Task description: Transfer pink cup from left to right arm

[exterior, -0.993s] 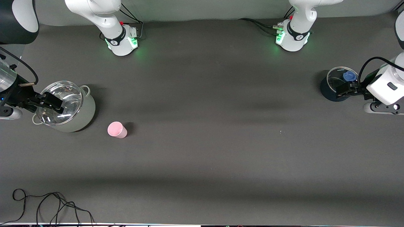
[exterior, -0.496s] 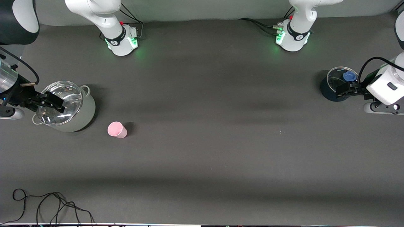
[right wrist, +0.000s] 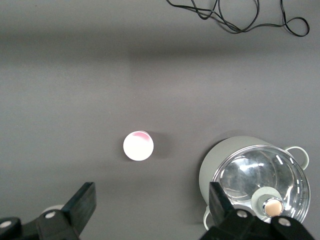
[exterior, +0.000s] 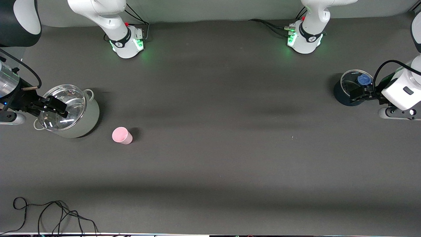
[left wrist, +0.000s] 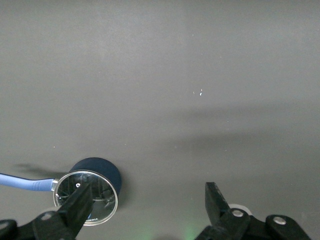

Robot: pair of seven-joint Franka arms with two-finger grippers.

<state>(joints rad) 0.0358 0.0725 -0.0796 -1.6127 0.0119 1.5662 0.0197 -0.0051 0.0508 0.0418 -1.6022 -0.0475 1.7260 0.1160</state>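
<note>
Lighting: even, diffuse overhead, moderately bright; dark grey table mat (exterior: 210, 148) reads matte, no hot spots. Soft broad shadow bands cross mat horizontally. Pink cup (exterior: 122, 135) casts short shadow toward 3 o'clock in front view. Glare: specular streaks on glass lid (exterior: 62, 107) of pale pot; green LED glow pools round both arm bases (exterior: 126, 44). Focus sharp in all views; wrist views slightly softer, with mild darkening at corners.
</note>
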